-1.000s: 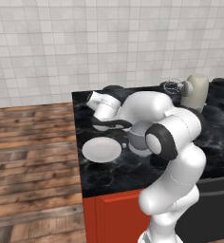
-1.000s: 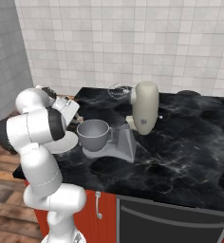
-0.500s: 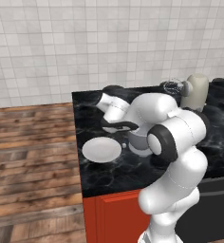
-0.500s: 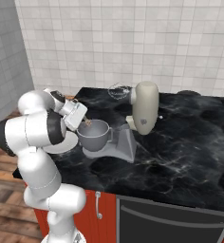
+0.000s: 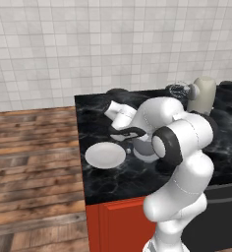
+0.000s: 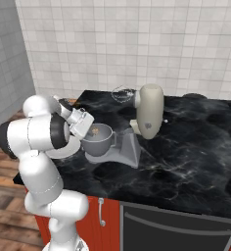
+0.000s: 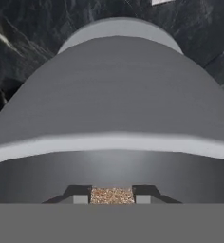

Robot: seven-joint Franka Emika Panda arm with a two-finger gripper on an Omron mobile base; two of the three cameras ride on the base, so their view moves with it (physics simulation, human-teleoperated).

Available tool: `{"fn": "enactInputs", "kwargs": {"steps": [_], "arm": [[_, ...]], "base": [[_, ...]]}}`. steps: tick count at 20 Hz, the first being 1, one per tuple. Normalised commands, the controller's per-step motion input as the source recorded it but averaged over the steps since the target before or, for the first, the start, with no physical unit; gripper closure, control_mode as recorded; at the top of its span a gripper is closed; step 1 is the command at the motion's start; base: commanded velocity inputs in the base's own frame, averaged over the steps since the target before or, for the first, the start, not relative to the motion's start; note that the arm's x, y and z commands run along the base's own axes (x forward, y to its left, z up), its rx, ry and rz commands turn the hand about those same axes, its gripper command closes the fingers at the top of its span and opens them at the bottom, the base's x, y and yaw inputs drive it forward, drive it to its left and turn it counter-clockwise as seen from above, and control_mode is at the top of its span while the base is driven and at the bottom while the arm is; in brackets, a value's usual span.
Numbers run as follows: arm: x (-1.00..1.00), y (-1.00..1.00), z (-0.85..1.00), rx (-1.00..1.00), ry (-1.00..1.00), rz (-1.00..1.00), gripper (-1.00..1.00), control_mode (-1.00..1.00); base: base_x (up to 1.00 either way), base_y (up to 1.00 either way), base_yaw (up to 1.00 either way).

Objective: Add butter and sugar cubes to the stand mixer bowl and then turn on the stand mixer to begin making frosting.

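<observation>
Sugar cubes [image 7: 112, 195], a light crumbly tan lump pinched by its flat sides between my fingers [image 7: 80, 196], hang just over the stand mixer bowl [image 6: 99, 139], needing a gentle squeeze lest they crumble

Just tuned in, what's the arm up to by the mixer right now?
The gripper is at the rim of the stand mixer bowl, which sits on the stand mixer base with the cream head tilted up. In the hand view, the jaws have a speckled tan lump, the sugar cubes, between them over the bowl's opening. The white plate beside the bowl looks bare. The butter can't be made out in the bowl from here.
</observation>
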Motion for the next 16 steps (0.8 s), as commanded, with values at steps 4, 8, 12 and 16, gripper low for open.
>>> {"fn": "enactInputs", "kwargs": {"steps": [4,8,12,16], "arm": [[0.0,0.0,0.01,0.01,0.01,0.0,-1.0,-1.0],[-0.05,0.01,0.3,0.03,0.0,0.0,-1.0,-1.0],[-0.34,0.35,0.9,0.04,-0.03,0.01,-1.0,-1.0],[-0.46,0.66,0.6,0.0,0.0,0.04,-1.0,-1.0]], "base": [[0.0,0.0,0.0],[0.0,0.0,0.0],[0.0,0.0,0.0],[0.0,0.0,0.0]]}}
